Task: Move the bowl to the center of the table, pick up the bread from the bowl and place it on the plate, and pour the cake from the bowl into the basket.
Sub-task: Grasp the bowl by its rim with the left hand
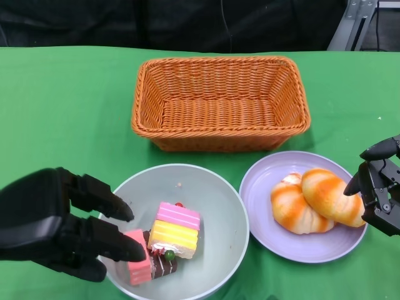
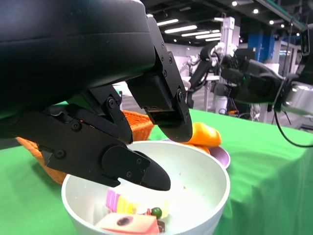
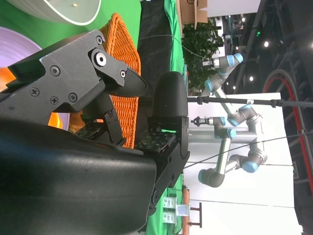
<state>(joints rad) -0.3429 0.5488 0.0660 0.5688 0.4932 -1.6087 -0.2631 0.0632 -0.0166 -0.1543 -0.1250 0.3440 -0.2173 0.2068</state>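
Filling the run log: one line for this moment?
bread: on plate | cake: in bowl | left hand: at bowl | basket: empty

left hand [image 1: 59,225]: lower left of head frame, fingers apart, reaching right, held nothing | right hand [image 1: 380,184]: right edge, fingers nearly closed, held nothing

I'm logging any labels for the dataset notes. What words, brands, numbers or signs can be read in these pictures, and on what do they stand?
No text can be read in any view.
The basket, bowl, plate, bread and cake: no print shows.
Small signs in the background of the right wrist view: too small and blurred to read.
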